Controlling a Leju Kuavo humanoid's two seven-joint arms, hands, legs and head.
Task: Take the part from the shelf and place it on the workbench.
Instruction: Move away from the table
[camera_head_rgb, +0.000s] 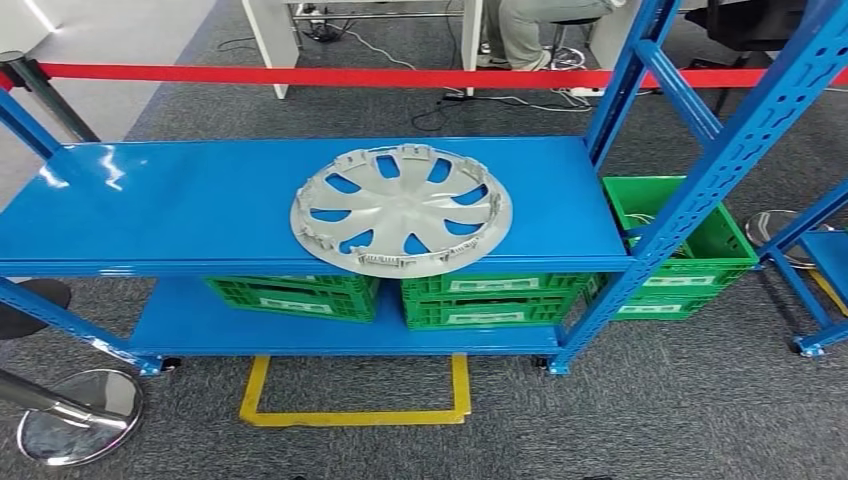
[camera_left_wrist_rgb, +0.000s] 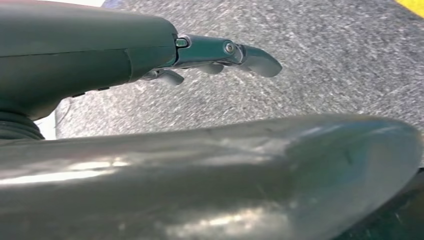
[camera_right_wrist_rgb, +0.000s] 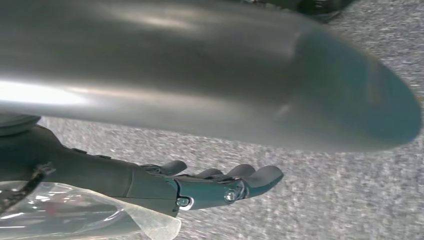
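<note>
The blue shelf (camera_head_rgb: 200, 205) spans the middle of the head view, and the grey wheel cover (camera_head_rgb: 401, 209) lies flat on its top level, centre-right, its near rim just overhanging the front edge. That overhang looks like the best place to grip, 1 robot hand on each side. The blue upright (camera_head_rgb: 700, 190) at the right crowds that side; the left of the shelf offers more room. Left robot hand (camera_left_wrist_rgb: 210, 55) and right robot hand (camera_right_wrist_rgb: 210, 187) hang over carpet, fingers loosely extended, holding nothing.
</note>
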